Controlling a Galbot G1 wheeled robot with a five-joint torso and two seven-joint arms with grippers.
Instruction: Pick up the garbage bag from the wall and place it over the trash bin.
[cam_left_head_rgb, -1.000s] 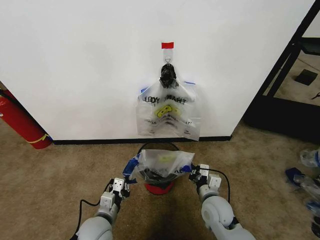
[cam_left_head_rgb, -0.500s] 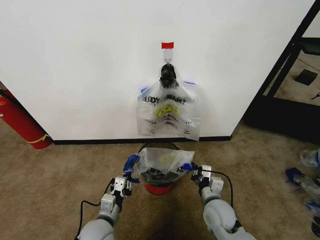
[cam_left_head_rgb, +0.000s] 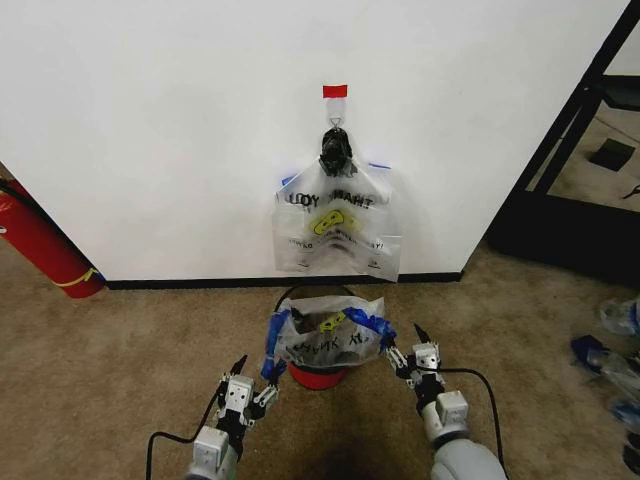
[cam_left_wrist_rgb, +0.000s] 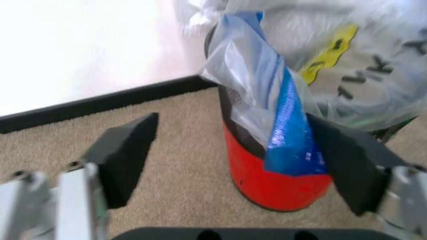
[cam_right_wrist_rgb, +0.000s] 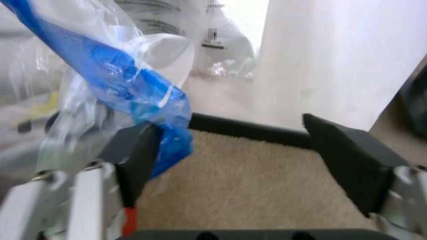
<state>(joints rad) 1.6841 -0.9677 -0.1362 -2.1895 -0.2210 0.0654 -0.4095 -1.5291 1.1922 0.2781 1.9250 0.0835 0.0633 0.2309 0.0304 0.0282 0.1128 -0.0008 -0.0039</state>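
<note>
The garbage bag (cam_left_head_rgb: 326, 336), clear with black print and blue handles, lies draped over the mouth of the trash bin (cam_left_head_rgb: 318, 376), a small black bin with a red base. My left gripper (cam_left_head_rgb: 251, 386) is open just short of the bin's left side. In the left wrist view the blue handle (cam_left_wrist_rgb: 291, 135) hangs down the bin's red base (cam_left_wrist_rgb: 277, 187), between the spread fingers of the left gripper (cam_left_wrist_rgb: 233, 160) and close to one of them. My right gripper (cam_left_head_rgb: 404, 351) is open at the bin's right. In the right wrist view the other blue handle (cam_right_wrist_rgb: 127, 85) hangs beside the right gripper (cam_right_wrist_rgb: 243, 160).
A bunch of matching bags (cam_left_head_rgb: 336, 228) hangs from a black knot (cam_left_head_rgb: 335, 150) under a red tape strip (cam_left_head_rgb: 335, 91) on the white wall (cam_left_head_rgb: 160, 130). A red fire extinguisher (cam_left_head_rgb: 45, 245) leans at the left. A black frame (cam_left_head_rgb: 570, 130) and loose bags (cam_left_head_rgb: 612, 350) are at the right.
Both grippers have opened, let go of the blue handles and drawn back toward me. The bag still sits about as high over the bin's rim.
</note>
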